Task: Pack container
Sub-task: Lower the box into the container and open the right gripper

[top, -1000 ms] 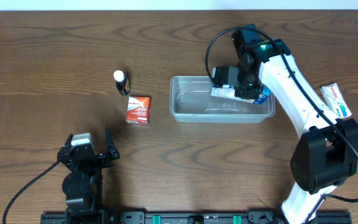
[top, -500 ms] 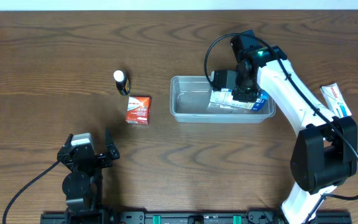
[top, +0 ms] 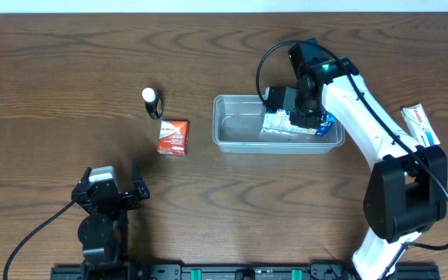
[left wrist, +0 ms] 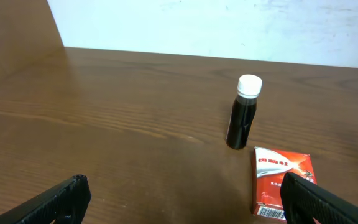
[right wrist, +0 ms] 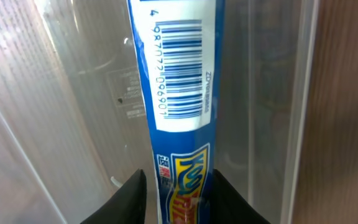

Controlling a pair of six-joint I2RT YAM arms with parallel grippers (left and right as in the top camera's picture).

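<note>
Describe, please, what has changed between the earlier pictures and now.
The right gripper lowered the blue package further into the container, and its jaws have parted from it, seemingly letting go. The left gripper, open, the bottle and the red box stayed where they were.

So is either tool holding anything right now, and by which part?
The left tool holds nothing. The right tool straddles the narrow edge of a blue box inside the container; whether it grips it cannot be told.
</note>
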